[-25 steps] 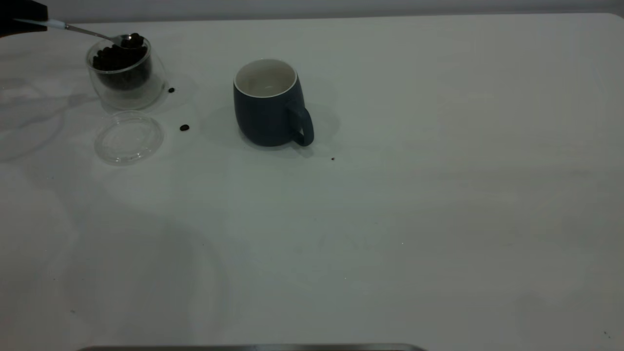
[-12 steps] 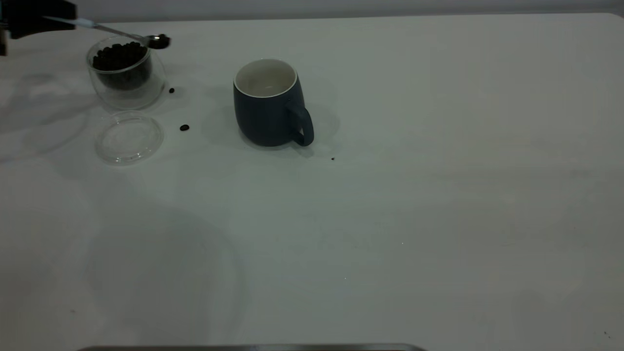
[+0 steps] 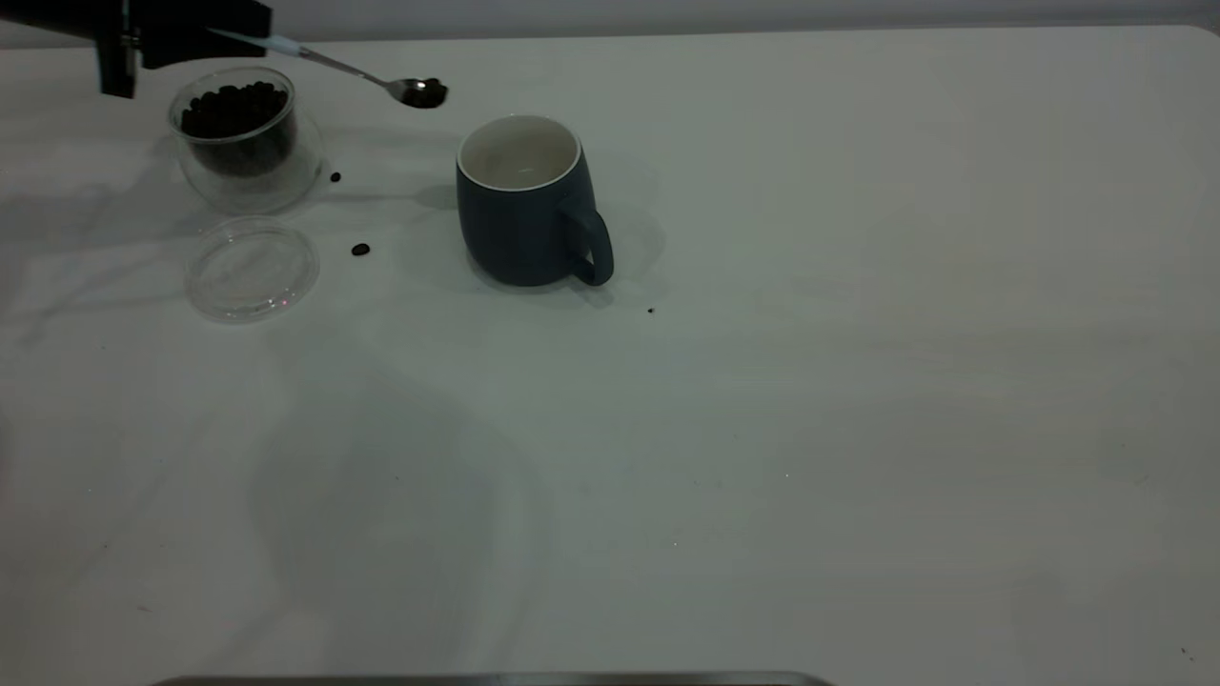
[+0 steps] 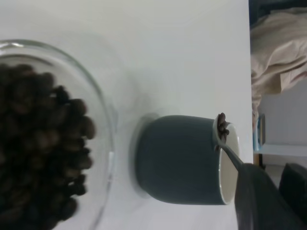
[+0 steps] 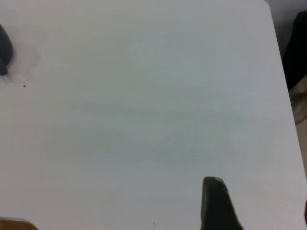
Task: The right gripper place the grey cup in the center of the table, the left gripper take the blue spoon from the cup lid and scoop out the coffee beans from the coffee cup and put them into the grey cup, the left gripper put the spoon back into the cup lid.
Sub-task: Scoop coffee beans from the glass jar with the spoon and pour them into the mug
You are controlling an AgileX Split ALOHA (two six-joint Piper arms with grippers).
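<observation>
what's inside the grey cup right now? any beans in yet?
The grey cup shows only bare white interior in the exterior view, no beans visible; its very bottom is hidden by the near wall. The beans sit in the blue spoon, held short of the rim.

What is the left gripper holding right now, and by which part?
The left gripper holds the blue spoon by its handle end, with coffee beans in the bowl.

No legible text, label, brand, number or sign anywhere

Blue spoon (image 3: 367, 70), bowl loaded with coffee beans (image 3: 424, 92), held aloft between upright coffee cup (image 3: 243, 143) and upright, empty grey cup (image 3: 527, 200).
</observation>
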